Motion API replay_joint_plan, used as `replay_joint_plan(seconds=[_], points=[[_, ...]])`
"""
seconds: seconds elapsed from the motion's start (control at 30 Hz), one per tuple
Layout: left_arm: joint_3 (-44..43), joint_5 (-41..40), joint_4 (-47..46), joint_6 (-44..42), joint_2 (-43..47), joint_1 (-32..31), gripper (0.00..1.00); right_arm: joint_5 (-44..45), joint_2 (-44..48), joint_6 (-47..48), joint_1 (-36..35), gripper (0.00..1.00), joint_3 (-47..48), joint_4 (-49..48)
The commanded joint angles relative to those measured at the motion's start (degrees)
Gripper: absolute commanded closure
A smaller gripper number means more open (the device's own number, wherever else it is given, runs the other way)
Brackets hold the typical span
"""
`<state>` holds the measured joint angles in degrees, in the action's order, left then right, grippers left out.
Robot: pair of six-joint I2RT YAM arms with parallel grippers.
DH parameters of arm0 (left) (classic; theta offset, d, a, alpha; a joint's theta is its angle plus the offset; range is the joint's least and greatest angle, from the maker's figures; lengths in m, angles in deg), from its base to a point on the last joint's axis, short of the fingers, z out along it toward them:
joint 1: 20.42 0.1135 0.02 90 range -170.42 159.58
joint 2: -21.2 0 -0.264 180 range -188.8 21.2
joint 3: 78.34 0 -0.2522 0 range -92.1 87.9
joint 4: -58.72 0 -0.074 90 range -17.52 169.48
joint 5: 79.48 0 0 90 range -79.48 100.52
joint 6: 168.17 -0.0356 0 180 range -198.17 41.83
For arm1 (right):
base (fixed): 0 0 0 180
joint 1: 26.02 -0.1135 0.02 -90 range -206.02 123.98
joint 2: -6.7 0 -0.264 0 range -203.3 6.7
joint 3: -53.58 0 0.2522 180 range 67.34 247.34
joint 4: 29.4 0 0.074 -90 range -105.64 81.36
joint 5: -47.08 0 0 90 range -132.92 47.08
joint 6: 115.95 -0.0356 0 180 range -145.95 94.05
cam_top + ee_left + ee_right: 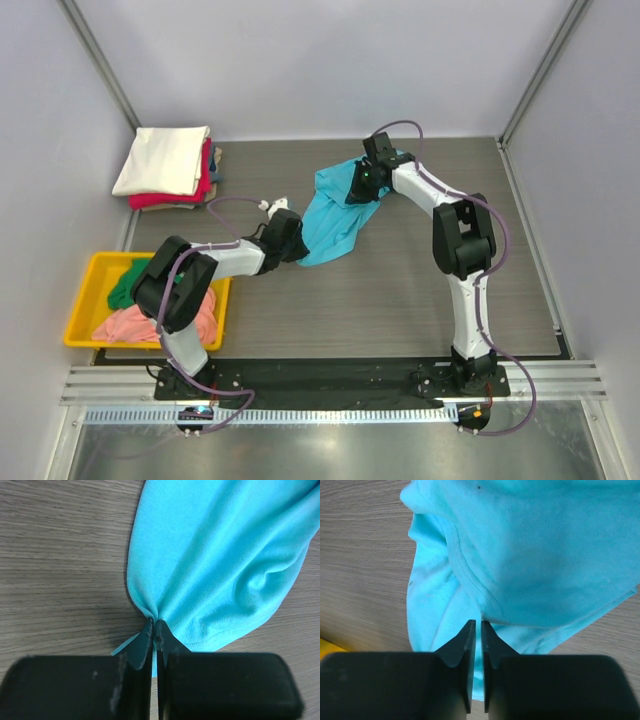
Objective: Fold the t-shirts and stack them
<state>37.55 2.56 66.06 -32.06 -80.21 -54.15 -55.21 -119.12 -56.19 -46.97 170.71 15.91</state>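
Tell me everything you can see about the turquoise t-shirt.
The turquoise t-shirt is soft knit cloth with stitched hems, unfolded and rumpled on the wood-grain table. The left gripper pinches its near edge into a gathered point, and the right gripper is closed on its far part.

A grey-brown wood-grain table (400, 300) spreads beneath the left gripper (155, 627) and the right gripper (475, 625). Beyond the right gripper stands a plain pale back wall (320, 60). Pale side walls (40, 150) close in on each gripper's outer side, met by slanting metal posts (100, 62). Behind both grippers, at the table's near edge, runs an aluminium rail (330, 380), then a shiny metal sheet (330, 450). The light is soft and even.
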Motion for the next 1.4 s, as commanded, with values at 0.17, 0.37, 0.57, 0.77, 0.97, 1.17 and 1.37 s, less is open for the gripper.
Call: replay_joint_plan(seconds=[0.17,0.37,0.57,0.77,0.97,1.17,1.37], points=[[1.92,-4.25,8.52,-2.16,-1.52,0.34,1.0,-0.54,-0.92,-0.35,-0.41,0.99,3.5,0.27],[2.1,-4.43,8.52,-2.25,-1.51,0.43,1.0,-0.01,-0.3,0.27,-0.32,0.99,4.82,1.67],[2.01,-4.6,8.52,-2.42,-1.43,0.43,1.0,0.43,0.66,0.53,-0.41,0.99,4.29,2.11],[2.01,-4.6,8.35,-2.43,-1.95,0.43,1.0,1.22,1.8,0.62,-0.23,0.4,3.68,2.81],[1.92,-4.69,8.35,-2.6,-2.22,0.34,1.0,2.89,4.0,1.15,-0.32,0.39,1.57,2.99],[1.66,-4.25,7.91,-2.6,-3.01,0.43,1.0,2.8,4.0,1.23,-0.5,0.43,-0.45,2.99],[1.57,-4.08,7.65,-2.51,-3.8,0.43,1.0,4.21,2.43,2.02,-1.63,0.49,-1.68,2.99]])
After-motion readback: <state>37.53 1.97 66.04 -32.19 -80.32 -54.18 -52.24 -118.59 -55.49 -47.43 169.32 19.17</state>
